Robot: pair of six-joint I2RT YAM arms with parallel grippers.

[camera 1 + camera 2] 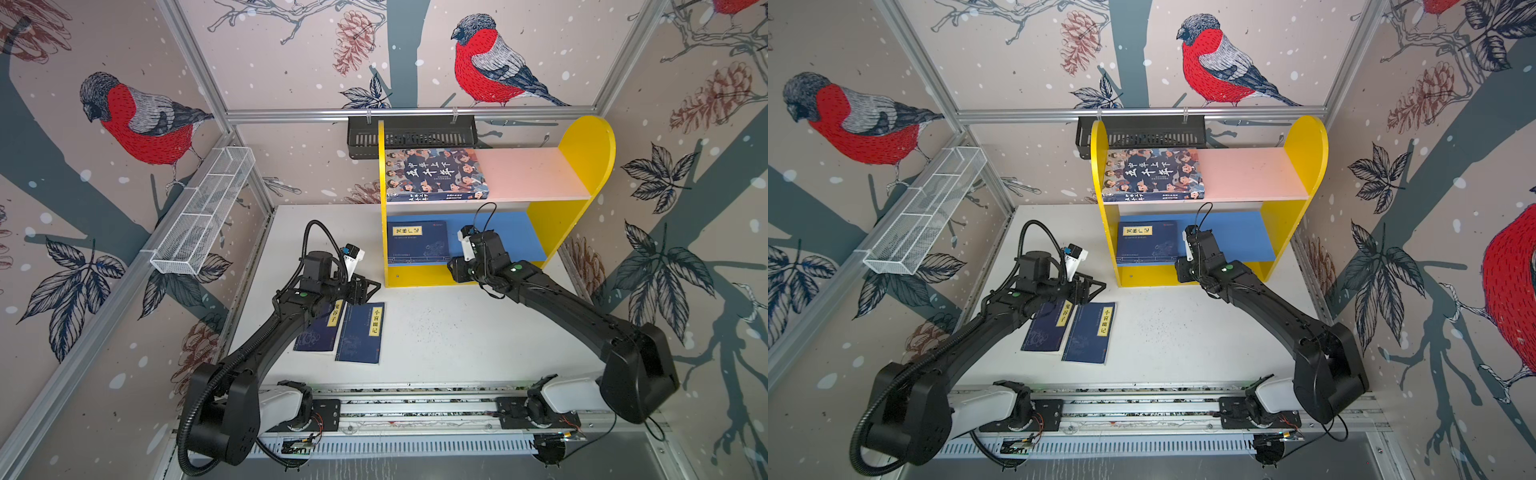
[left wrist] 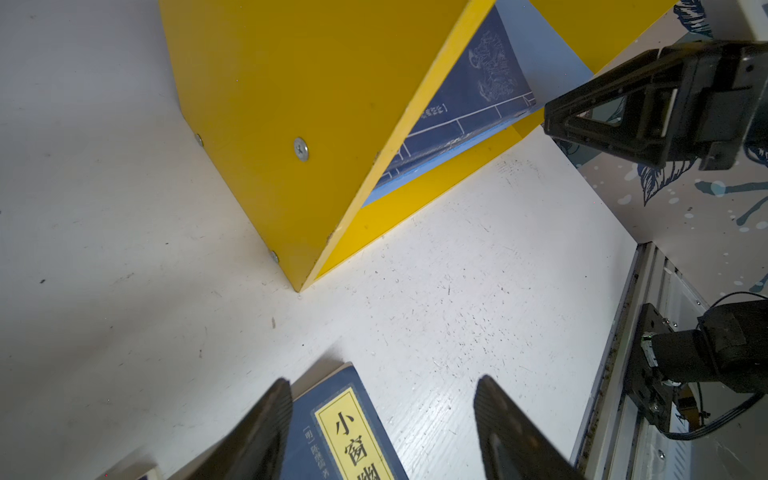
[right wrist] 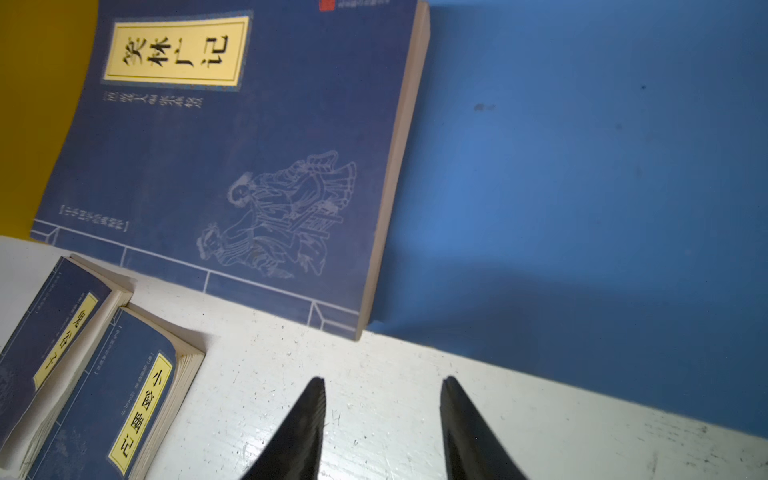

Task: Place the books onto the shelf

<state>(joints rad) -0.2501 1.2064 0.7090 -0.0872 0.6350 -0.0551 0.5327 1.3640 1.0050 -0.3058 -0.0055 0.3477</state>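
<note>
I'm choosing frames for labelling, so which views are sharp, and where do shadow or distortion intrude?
Both top views: sharp, but the wide-angle lens splays the frame posts. Left wrist: shelf crisp, fingers soft. Right wrist: slightly soft, a broad shadow on the blue board.

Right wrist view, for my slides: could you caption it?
Open right hand hovers over the white table facing the blue lower board of the shelf, where one navy book lies flat.
</note>
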